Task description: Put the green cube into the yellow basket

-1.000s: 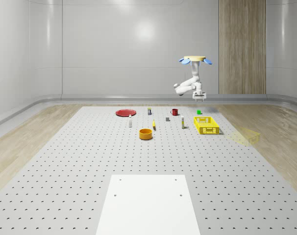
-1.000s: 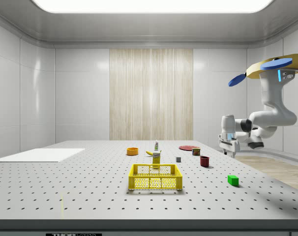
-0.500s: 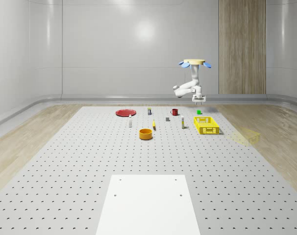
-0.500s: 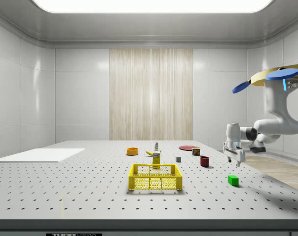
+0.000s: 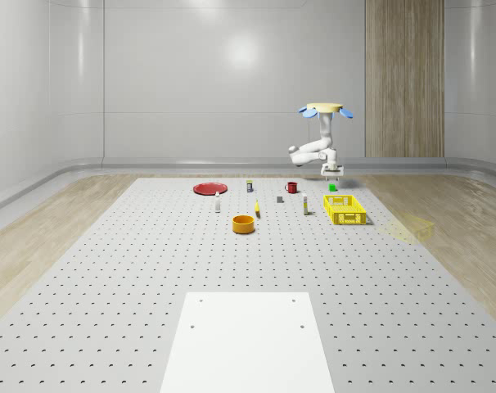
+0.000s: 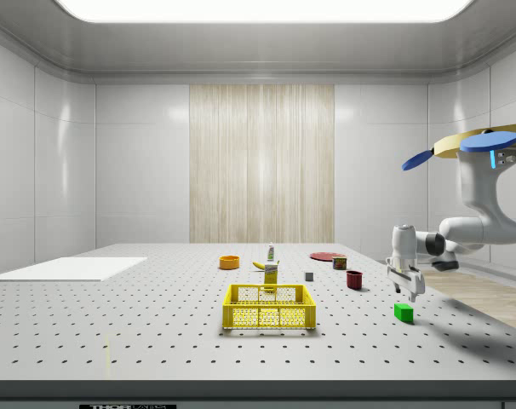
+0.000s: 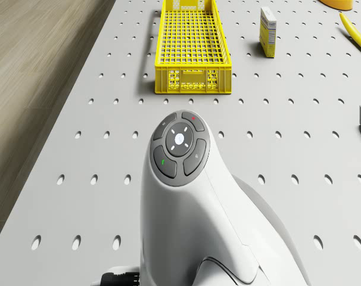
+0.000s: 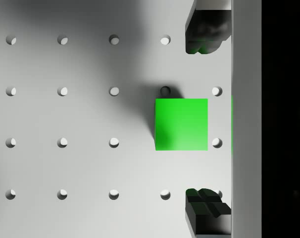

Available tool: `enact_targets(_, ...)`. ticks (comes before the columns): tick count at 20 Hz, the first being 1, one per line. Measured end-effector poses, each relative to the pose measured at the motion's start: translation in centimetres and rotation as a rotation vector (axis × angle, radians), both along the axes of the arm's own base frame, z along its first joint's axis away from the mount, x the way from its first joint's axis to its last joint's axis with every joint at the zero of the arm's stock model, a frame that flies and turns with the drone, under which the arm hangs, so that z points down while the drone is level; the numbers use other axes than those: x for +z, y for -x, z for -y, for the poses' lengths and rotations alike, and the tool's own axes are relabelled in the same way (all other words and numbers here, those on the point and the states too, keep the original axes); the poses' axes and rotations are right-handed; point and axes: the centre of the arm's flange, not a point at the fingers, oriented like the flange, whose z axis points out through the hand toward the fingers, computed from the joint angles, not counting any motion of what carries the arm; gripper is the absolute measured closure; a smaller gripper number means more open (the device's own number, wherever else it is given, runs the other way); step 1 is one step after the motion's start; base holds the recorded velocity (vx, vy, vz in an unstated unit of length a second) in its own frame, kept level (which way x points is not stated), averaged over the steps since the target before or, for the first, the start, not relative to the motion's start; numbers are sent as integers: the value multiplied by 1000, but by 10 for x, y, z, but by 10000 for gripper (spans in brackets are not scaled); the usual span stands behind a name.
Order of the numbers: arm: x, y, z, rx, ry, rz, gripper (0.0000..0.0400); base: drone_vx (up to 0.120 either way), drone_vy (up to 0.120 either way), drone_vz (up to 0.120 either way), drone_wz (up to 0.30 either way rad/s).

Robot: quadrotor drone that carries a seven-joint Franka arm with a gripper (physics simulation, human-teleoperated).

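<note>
2 fingertips [image 8: 203,206] spread wide in the wrist view, green cube [image 8: 181,124] flat on the perforated table [image 8: 80,163] between them, not yet touched. Gripper [image 6: 405,282] just above that cube [image 6: 403,312] in the side view, pointing down. Yellow basket [image 6: 269,308] well apart toward the side view's left. Drone [image 6: 478,141] hovering high, behind the cube, arm bent down. Farther off: red mug [image 6: 354,279], orange bowl [image 6: 229,262].
</note>
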Motion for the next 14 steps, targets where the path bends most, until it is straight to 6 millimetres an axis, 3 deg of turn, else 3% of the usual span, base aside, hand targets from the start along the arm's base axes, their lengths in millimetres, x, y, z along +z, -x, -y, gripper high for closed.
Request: enact_targets(14,47,0,0,1,1,0,0,0,0,0,0)
